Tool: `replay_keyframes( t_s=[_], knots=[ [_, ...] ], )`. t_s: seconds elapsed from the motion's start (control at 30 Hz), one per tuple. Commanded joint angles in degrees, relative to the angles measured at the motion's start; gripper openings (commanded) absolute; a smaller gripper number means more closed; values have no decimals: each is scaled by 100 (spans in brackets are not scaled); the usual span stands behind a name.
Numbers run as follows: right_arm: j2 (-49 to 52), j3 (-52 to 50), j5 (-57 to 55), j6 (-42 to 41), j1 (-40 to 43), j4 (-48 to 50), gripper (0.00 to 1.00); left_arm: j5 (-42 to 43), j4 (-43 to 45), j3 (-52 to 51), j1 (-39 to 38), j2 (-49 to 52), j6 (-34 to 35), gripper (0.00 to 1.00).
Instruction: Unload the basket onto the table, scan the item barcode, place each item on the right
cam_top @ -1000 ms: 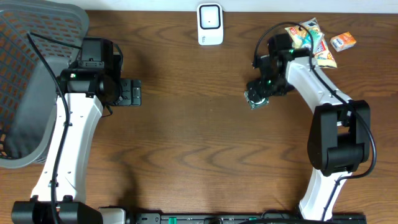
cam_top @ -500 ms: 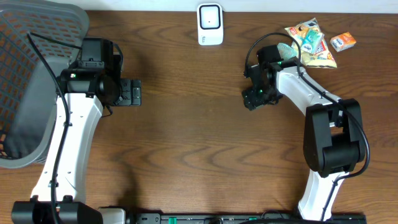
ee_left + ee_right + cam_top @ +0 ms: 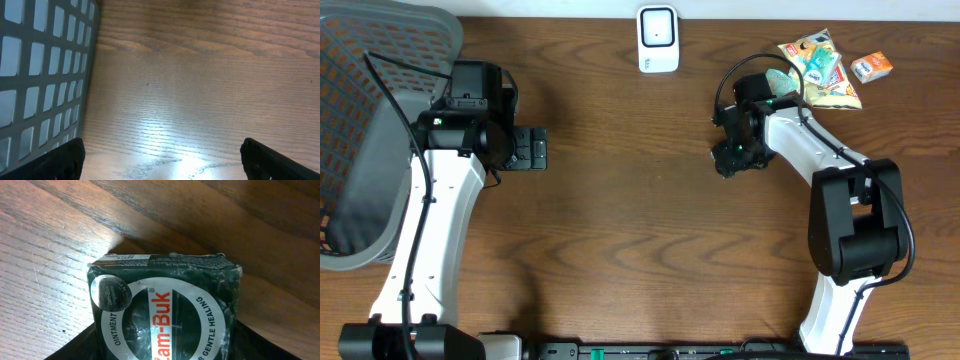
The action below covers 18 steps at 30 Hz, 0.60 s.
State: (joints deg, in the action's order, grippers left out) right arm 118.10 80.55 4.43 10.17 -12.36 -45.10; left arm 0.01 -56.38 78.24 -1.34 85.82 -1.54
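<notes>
Right gripper [image 3: 729,159] shifts toward 9 o'clock, now straddling Zam-Buk ointment box [image 3: 165,305] at 2 o'clock on table [image 3: 620,250]; I cannot tell if jaws clamp it. Left gripper [image 3: 160,152] spread wide.
</notes>
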Motion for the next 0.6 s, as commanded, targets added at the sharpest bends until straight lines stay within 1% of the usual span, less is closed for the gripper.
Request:
replay_keyframes(
  t_s=[0.0, 0.1, 0.13, 0.27, 0.43, 0.57],
  knots=[
    [-4, -205, 7, 59, 4, 44, 62, -52, -7, -39, -2, 33, -37, 98],
    [-4, -221, 199, 37, 2, 90, 53, -52, -7, -39, -2, 33, -37, 98],
    [-7, -219, 345, -20, 4, 133, 53, -52, -7, -39, -2, 33, -35, 98],
    [-11, -142, 973, -61, 4, 203, 51, -52, -7, -39, -2, 33, -37, 98],
    [-17, 184, 1593, -332, 4, 74, 51, -52, -7, -39, -2, 33, -37, 98],
    [-17, 525, 2627, -332, 4, -76, 53, -52, -7, -39, -2, 33, -37, 97]
  ],
)
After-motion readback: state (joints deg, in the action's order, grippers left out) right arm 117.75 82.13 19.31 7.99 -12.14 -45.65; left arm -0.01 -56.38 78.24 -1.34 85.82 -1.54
